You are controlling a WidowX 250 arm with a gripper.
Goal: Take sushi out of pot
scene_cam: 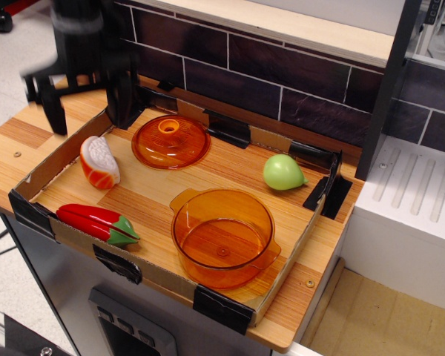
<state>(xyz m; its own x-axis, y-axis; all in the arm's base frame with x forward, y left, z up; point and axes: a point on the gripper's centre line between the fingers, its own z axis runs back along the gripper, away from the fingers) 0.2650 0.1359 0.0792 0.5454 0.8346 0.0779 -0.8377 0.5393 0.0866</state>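
The sushi (pixel 99 162), a half-round wedge with a white ridged face and orange-red rind, lies on the tray floor at the left, outside the pot. The transparent orange pot (pixel 222 236) stands empty at the front middle of the tray. My gripper (pixel 87 111) is blurred, raised above and behind the sushi, with its two fingers spread wide and nothing between them.
An orange domed lid (pixel 170 140) with a knob sits right of the sushi. A red pepper with green stem (pixel 98 222) lies at the front left. A green pear-shaped fruit (pixel 283 172) lies at the back right. The cardboard tray wall (pixel 55 159) rims the area; a dark brick wall (pixel 282 74) is behind.
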